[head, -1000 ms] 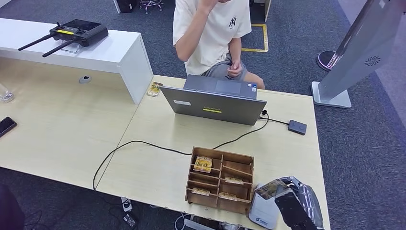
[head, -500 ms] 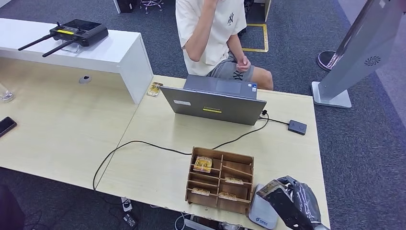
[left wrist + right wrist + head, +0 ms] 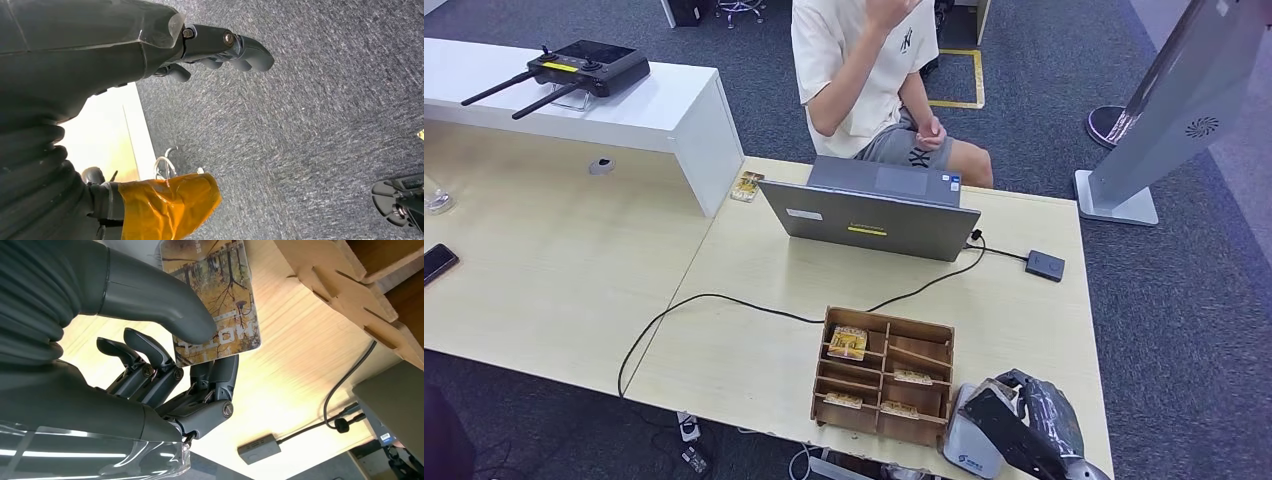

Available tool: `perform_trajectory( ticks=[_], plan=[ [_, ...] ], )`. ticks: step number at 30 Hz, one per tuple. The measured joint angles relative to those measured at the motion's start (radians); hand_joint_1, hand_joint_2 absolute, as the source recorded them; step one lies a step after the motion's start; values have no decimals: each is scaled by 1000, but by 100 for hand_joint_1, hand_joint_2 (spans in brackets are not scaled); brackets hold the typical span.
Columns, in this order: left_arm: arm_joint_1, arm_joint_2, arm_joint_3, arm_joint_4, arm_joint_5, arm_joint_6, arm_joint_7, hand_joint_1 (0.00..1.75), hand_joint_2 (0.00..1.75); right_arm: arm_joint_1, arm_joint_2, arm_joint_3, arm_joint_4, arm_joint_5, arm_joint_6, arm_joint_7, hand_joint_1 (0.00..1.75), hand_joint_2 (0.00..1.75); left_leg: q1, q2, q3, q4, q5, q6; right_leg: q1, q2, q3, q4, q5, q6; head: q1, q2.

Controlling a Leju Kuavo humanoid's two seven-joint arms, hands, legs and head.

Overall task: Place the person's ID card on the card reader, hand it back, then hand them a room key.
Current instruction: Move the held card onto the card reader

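Note:
My right hand (image 3: 1029, 420) is at the table's near right corner, over a white card reader (image 3: 967, 450). It pinches a card (image 3: 215, 295) printed with yellow autumn trees between thumb and fingers (image 3: 220, 375). The card is tipped down close over the reader; I cannot tell whether it touches. A wooden divided box (image 3: 884, 375) holding several similar cards stands just left of the reader. The person in a white T-shirt (image 3: 864, 60) sits behind the laptop, one hand raised. My left hand (image 3: 220, 45) hangs over grey carpet and holds nothing.
An open grey laptop (image 3: 869, 215) stands mid-table, with a cable (image 3: 714, 298) running off the near edge and a small black box (image 3: 1044, 265) plugged in at its right. A white counter (image 3: 624, 100) carries a controller. A white kiosk stand (image 3: 1164, 110) rises at right.
My right hand has turned and lowered the card, so its printed face no longer shows from the head. The person has shifted on the seat and moved the raised arm.

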Motion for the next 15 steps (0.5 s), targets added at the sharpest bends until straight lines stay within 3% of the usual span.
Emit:
perform_trajectory(
  ticks=[15],
  plan=[
    [0, 0, 15, 0, -3, -1, 1, 0, 175, -23, 0, 4, 26, 43, 36, 17, 175, 175, 0, 0, 0, 0, 0, 0, 0, 0, 0, 0, 0, 0, 0, 0]
  ],
)
